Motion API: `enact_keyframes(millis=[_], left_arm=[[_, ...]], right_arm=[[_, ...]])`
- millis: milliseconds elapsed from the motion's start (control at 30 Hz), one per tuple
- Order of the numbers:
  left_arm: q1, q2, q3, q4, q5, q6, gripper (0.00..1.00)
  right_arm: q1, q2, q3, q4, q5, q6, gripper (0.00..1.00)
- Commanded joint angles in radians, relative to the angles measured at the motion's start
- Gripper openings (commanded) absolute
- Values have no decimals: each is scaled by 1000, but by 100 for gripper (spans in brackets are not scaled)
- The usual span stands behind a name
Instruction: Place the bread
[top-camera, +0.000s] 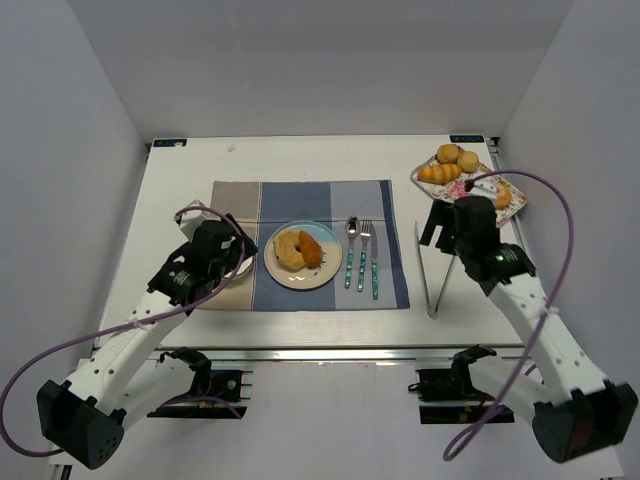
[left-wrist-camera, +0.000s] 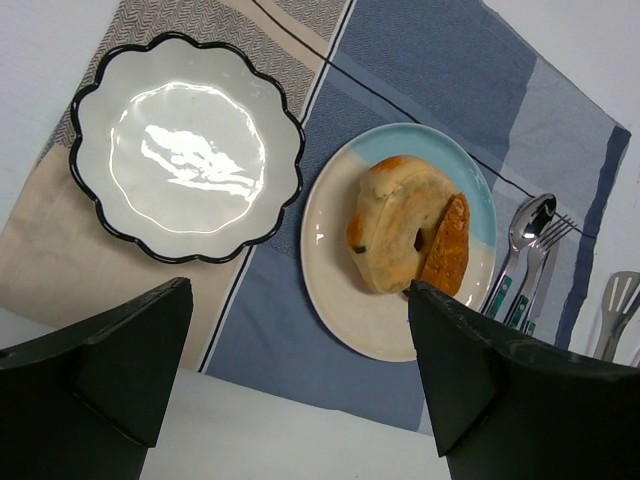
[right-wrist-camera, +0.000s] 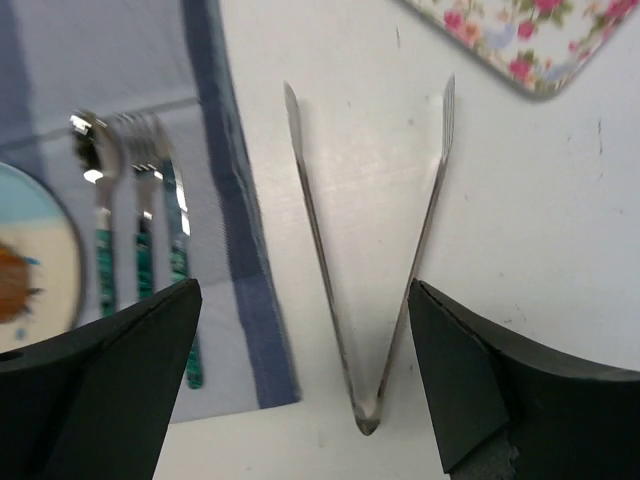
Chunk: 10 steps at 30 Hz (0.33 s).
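Note:
Two pieces of bread, a pale round bun (top-camera: 289, 250) (left-wrist-camera: 392, 235) and an orange-brown piece (top-camera: 311, 247) (left-wrist-camera: 447, 247), lie together on a cream and light-blue plate (top-camera: 322, 277) (left-wrist-camera: 350, 310) in the middle of the placemat. My left gripper (top-camera: 235, 250) (left-wrist-camera: 300, 400) hovers open and empty over the near left of the mat, beside an empty scalloped white plate (left-wrist-camera: 185, 150). Above the metal tongs (top-camera: 433, 290) (right-wrist-camera: 375, 300), which lie spread on the table right of the mat, my right gripper (top-camera: 438, 228) (right-wrist-camera: 305, 390) is open and holds nothing.
A floral tray (top-camera: 515, 208) (right-wrist-camera: 520, 60) at the back right carries several more rolls (top-camera: 448, 165). A spoon, fork and knife (top-camera: 360, 258) (right-wrist-camera: 140, 210) lie on the right part of the striped placemat (top-camera: 330, 200). White walls close in the table on three sides.

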Motion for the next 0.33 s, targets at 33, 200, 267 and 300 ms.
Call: enact_keyframes(millis=[33, 200, 267, 300], left_arm=[[5, -28, 47, -38, -49, -8, 98], [5, -34, 70, -87, -86, -25, 98], [5, -42, 72, -91, -85, -23, 98], [5, -43, 72, -91, -86, -25, 98]], right_arm=[[-5, -175, -19, 47, -24, 23, 89], [-5, -286, -74, 65, -76, 9, 89], [-5, -293, -80, 58, -62, 9, 89], [-5, -298, -84, 58, -58, 9, 89]])
